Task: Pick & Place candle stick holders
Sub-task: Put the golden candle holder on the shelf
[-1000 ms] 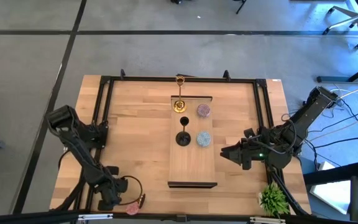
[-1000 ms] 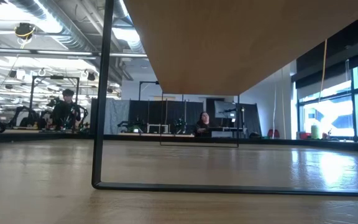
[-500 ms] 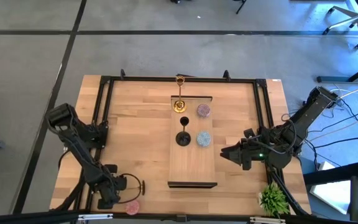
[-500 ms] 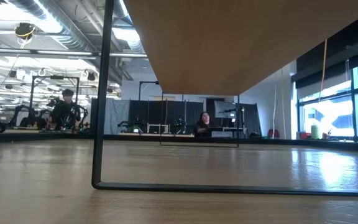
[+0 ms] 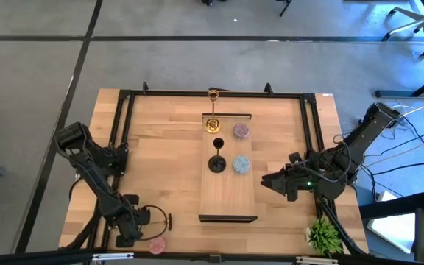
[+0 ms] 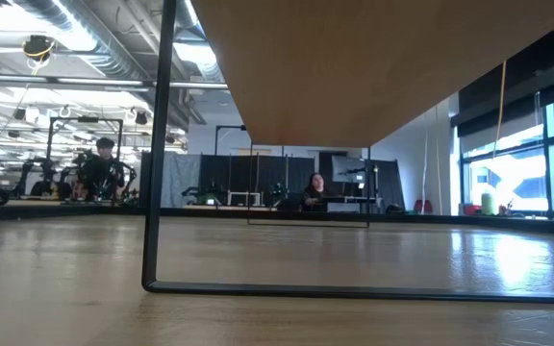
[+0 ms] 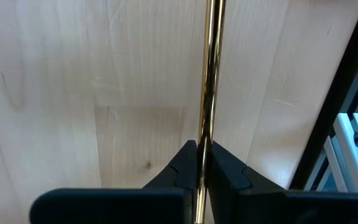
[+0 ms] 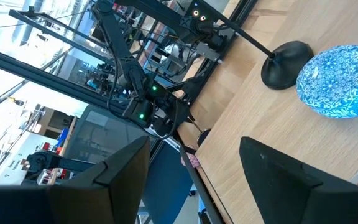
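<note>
left gripper (image 7: 203, 163) clamps a gold candle stick holder (image 7: 211, 74) at the table's (image 5: 160, 158) near-left corner; right gripper (image 8: 194, 163) spread wide.

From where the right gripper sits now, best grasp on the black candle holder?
Pinch the thin upright stem of the black candle holder above its round base, coming in level from the right gripper's side. The light-blue holder sits close on that side, so probably approach from slightly nearer the front edge.

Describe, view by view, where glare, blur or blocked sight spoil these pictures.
Left wrist view: bright glare streaks along the gold holder stem pinched by the fingers. Right wrist view: near fingers blurred. Low view: the raised board blocks the upper picture.
</note>
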